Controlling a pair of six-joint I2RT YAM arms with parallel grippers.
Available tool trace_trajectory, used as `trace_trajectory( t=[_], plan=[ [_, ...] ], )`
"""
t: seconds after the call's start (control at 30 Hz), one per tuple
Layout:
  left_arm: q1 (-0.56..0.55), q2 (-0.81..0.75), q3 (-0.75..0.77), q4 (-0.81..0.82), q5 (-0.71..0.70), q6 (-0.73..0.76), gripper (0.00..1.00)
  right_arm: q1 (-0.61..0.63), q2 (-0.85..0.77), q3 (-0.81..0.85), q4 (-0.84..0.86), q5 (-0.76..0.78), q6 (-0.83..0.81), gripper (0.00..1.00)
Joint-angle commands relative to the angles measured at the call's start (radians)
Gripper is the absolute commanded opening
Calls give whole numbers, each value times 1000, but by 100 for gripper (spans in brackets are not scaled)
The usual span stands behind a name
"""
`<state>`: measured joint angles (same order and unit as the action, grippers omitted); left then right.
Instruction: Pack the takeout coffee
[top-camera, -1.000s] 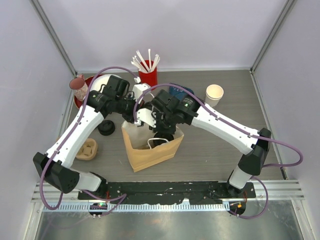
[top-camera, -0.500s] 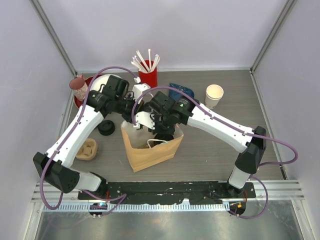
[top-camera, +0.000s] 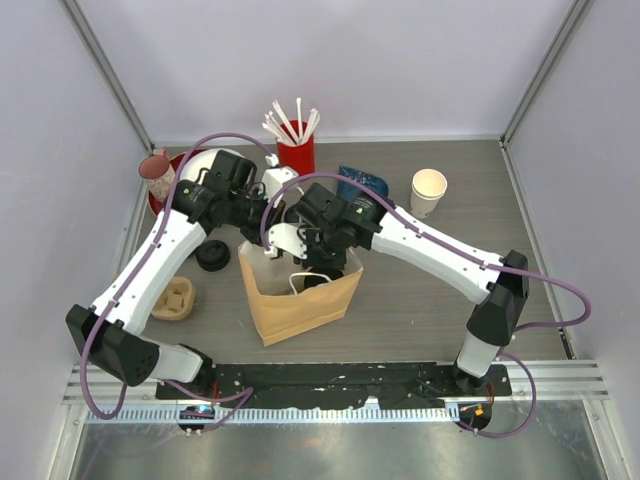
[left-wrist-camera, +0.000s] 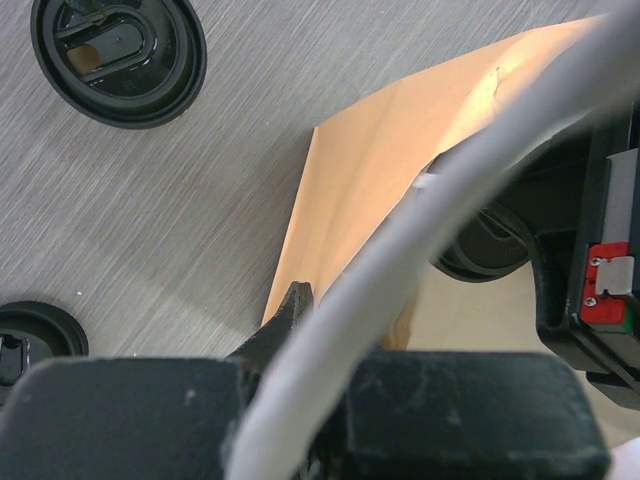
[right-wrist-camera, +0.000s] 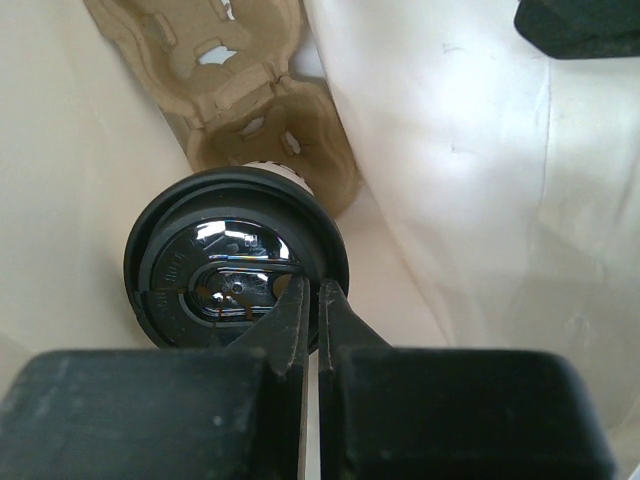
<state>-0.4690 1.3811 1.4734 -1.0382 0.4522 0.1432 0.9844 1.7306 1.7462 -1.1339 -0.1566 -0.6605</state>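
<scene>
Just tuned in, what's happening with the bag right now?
The left gripper is shut on the rim of the paper bag, apparently holding it open. The right gripper reaches inside the bag, jaws shut at the edge of a lidded takeout cup that sits in a cardboard carrier. Whether it grips the cup is unclear.

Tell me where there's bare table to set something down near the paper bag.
Bare table lies right of the paper bag, bordered by the right arm's base and the near edge. A smaller patch lies between the lidless paper cup and the back right corner. Crowded: the left side, with pink mug, black lids and pulp cup carrier.
</scene>
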Motion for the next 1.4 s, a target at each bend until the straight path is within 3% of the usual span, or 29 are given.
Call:
trace_trajectory(
  t=[0.0,0.4,1.0,1.2,1.37],
  plan=[
    [-23,-10,56,23,57,-1,0,2,69,-22,57,-6,55,1],
    [-22,-10,51,43,-64,-17,0,2,20,-86,59,23,78,1],
    [-26,-34,41,-6,-20,68,0,0,18,-51,52,86,150,6],
    [-26,-33,39,-10,-18,78,0,0,-11,-57,66,78,160,3],
    [-28,-30,39,-13,-21,81,0,-1,-16,-62,75,100,173,10]
  ],
)
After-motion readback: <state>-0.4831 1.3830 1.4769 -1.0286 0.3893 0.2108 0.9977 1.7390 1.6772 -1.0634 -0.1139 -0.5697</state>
